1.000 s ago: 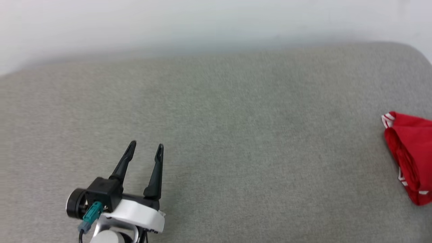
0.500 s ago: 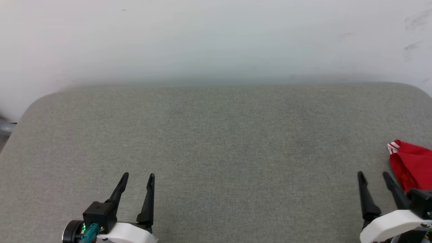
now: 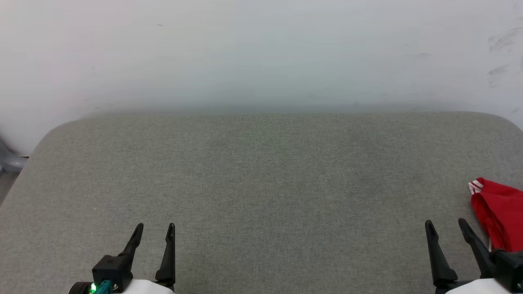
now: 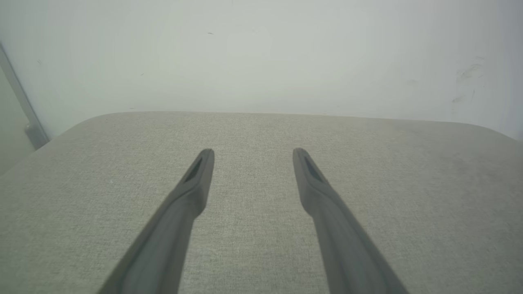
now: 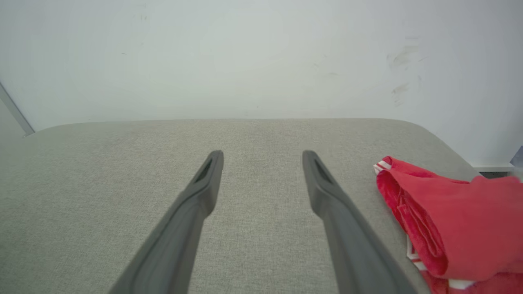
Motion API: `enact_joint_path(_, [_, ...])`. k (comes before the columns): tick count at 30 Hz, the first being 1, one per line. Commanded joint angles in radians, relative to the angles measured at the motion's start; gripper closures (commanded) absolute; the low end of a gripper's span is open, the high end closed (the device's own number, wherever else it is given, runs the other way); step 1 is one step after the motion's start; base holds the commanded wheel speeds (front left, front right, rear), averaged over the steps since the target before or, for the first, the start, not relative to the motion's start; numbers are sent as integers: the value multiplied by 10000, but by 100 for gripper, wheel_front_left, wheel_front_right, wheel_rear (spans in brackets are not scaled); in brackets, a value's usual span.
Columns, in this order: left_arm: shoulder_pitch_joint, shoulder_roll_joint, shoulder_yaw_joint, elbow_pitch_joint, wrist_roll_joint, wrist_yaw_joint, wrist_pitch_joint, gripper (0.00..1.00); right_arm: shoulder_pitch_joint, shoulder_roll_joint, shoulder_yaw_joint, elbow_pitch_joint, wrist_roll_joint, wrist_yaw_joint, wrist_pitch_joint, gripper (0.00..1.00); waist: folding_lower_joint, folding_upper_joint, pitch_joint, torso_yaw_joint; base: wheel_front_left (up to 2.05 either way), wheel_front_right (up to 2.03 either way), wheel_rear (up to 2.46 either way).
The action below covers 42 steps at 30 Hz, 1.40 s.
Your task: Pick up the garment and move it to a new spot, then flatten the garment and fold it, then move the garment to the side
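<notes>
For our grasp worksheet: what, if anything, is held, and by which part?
Nothing: dark left tool and right tool stand open; red fabric garment lies free.

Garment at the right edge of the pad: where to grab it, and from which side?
Grip the thick rolled fold of the garment, on the side facing the open right hand. Come in low from the middle of the grey pad: that fold stands raised and bundled, while the far side runs out of view.

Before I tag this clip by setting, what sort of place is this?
Likely a bare indoor test space, not a lived-in room: a grey fabric-covered surface set against a plain, scuffed white wall, with a red garment lying at its right edge.
</notes>
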<state>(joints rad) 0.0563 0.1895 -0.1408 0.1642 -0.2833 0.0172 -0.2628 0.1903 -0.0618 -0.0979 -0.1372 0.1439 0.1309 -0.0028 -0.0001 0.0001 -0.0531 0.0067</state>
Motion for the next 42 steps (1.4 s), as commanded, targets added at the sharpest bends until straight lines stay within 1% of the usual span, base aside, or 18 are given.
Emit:
enact_joint_path(1, [103,59,46,26,60,12,-23,0,160,56,21,-203,-49,-6,87,0,1,-1,-12,-33,0,0,0])
enact_joint_path(5, [113,51,56,86,76,28,-24,0,335,102,25,-693,-118,-6,281,0,1,-1,-40,-101,0,0,0])
enact_joint_path(8, [42,33,59,159,60,-19,-24,0,345,122,55,-815,-113,-4,372,0,1,-1,-56,-114,0,0,0])
enact_joint_path(22, [-94,-67,24,418,5,-182,-24,0,169,132,176,-636,167,-4,419,0,1,-1,-135,-88,0,0,0])
enact_joint_path(23, [-9,-65,27,397,16,-166,0,100,236,92,166,-627,109,0,459,100,1,-1,-136,-87,0,0,0])
enact_joint_path(27, [79,-164,28,681,-168,-183,96,100,277,96,206,-311,274,0,462,100,2,-1,-132,-86,0,0,0])
enact_joint_path(38, [-207,-345,424,703,-2130,-378,661,100,-227,-8,272,295,2564,0,472,100,2,-1,-70,-84,0,0,0])
enact_joint_path(42, [-268,-390,511,698,-2623,-429,791,100,-356,-30,287,453,3127,0,476,100,2,-1,-54,-84,0,0,0])
